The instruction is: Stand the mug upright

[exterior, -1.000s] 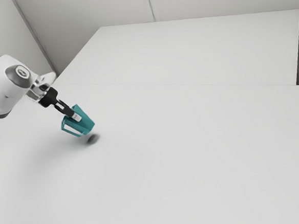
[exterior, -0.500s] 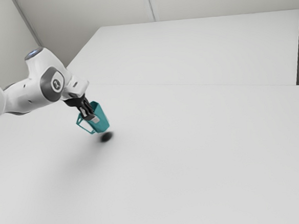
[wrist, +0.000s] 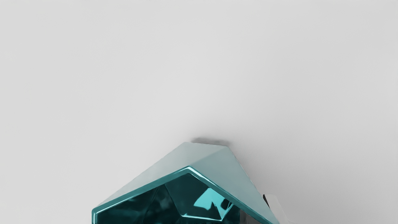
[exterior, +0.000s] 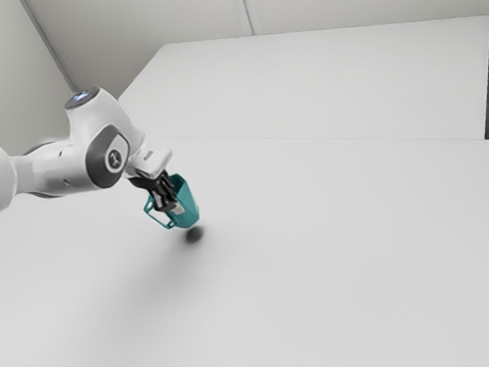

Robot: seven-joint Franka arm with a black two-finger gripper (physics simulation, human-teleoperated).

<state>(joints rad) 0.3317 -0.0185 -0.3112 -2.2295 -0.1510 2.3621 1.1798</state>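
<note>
Near the exterior view's left, the gripper (exterior: 171,207) reaches down to the teal faceted mug (exterior: 187,208), its fingers holding the wall. The mug hangs tilted with its handle toward the exterior view's left, and a small dark shadow lies just under its base. In the wrist view the mug (wrist: 208,158) shows its open mouth and angular rim at the bottom edge. One pale fingertip pad (wrist: 276,207) lies against the mug's outer side; the other finger is mostly hidden by the mug.
A broad white table (exterior: 333,253) spreads around and below the mug. Behind it stands a pale raised surface (exterior: 330,85). A dark thin edge crosses the exterior view's lower left corner.
My hand has carried the mug toward the exterior view's right and somewhat lower. The mug has turned to a steeper, more nearly upright tilt, with its shadow moving along beneath.
</note>
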